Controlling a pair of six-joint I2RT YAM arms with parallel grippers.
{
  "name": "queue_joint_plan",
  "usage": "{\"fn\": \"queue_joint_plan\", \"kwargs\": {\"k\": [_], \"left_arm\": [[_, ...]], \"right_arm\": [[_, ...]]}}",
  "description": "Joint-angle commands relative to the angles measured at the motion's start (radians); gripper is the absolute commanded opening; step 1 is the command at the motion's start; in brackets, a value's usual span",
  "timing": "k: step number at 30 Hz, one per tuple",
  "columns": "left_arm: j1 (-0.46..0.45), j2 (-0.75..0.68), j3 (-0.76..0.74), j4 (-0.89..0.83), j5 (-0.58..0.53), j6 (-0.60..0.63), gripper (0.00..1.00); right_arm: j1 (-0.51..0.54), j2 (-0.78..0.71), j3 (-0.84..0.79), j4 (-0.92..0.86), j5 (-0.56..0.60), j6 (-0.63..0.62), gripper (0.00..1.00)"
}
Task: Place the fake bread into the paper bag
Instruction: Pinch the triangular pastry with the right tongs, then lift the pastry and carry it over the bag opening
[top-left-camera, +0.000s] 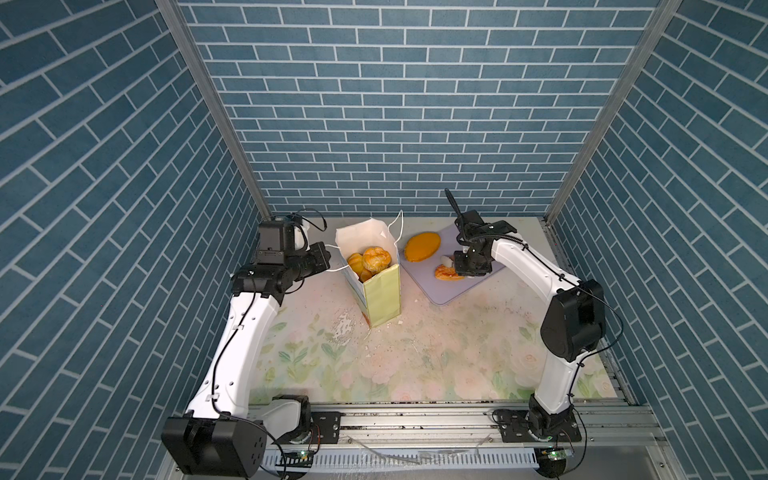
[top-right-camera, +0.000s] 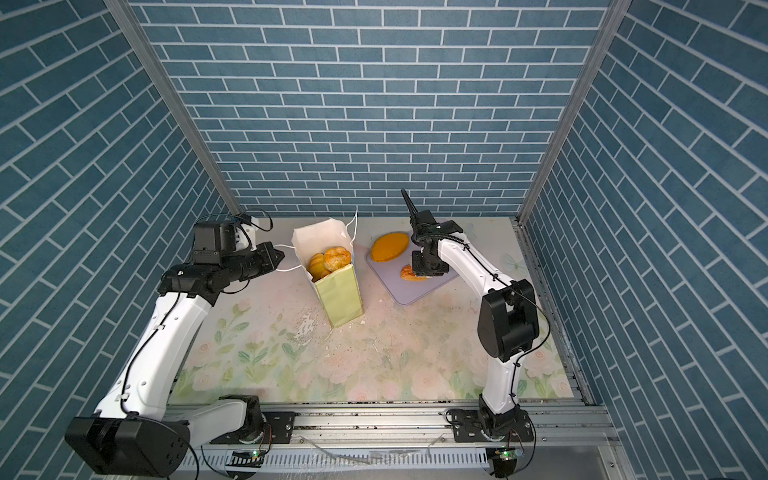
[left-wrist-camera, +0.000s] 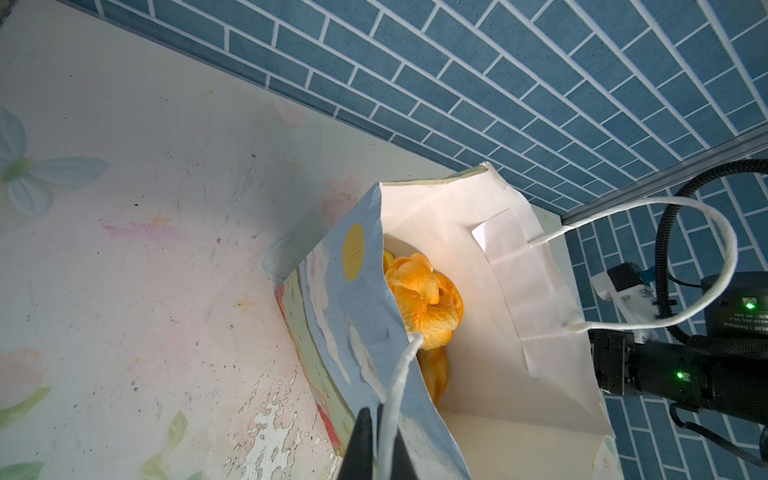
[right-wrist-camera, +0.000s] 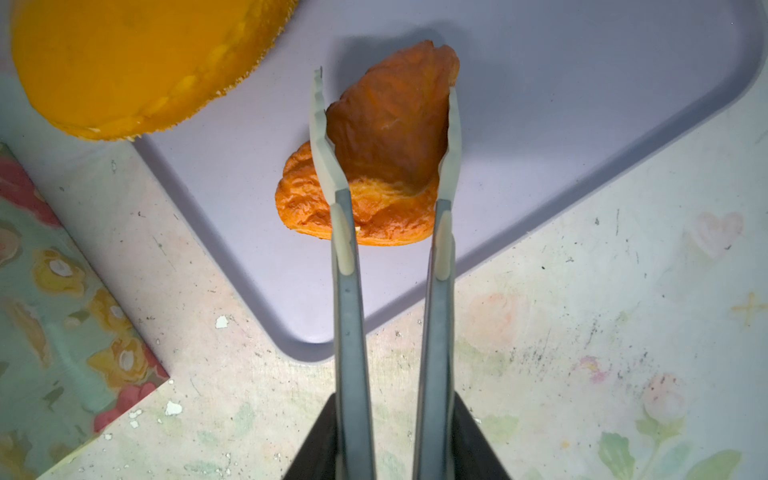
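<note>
While the pale floral-printed tabletop (top-left-camera: 415, 353) spreads under everything, the tall paper bag (top-left-camera: 380, 299), with pale green sides and blue printed faces, stands upright on it toward the back, left of centre. Its mouth is open and its lining is white. Several glossy golden toy rolls (top-left-camera: 376, 258) are piled inside, visible through the mouth. Just right of the bag lies the flat lilac rectangular tray (top-left-camera: 449, 291), set cornerwise. A flat round golden-orange bun (top-left-camera: 422, 246) rests on the tray's far corner, overhanging its edge onto the table. Nearer the middle of the tray is a small red-brown toy croissant (right-wrist-camera: 386, 158). Long grey metal tongs (right-wrist-camera: 349, 311) with pale tips straddle the croissant, each tip touching one side; whether it is off the tray I cannot tell. The right gripper (right-wrist-camera: 392, 403) is clamped round the tongs' two arms, its dark fingers pressing from outside. The left gripper (left-wrist-camera: 376, 419), beside the bag, is closed tight on the bag's nearer white cord handle (left-wrist-camera: 399, 374), with the cord pinched between its fingers.
</note>
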Motion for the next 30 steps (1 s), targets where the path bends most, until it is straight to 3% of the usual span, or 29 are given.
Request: {"fn": "queue_joint_plan", "kwargs": {"k": [1,15,19,25,30], "left_arm": [[-0.003,0.000,-0.013,0.009,0.003,0.012,0.08],[-0.003,0.000,0.006,0.005,0.010,0.008,0.08],[-0.004,0.000,0.003,0.007,0.011,0.007,0.09],[-0.004,0.000,0.003,0.010,0.014,0.004,0.08],[-0.003,0.001,-0.005,0.015,0.013,0.003,0.08]], "right_arm": [[-0.001,-0.074,0.025,-0.037,0.017,-0.042,0.25],[-0.001,-0.171,0.072,-0.087,0.104,-0.079,0.22],[0.000,-0.232,0.124,-0.067,0.080,-0.091,0.21],[0.038,-0.280,0.271,-0.024,0.051,-0.145,0.21],[0.144,-0.271,0.433,-0.003,0.073,-0.268,0.21]]}}
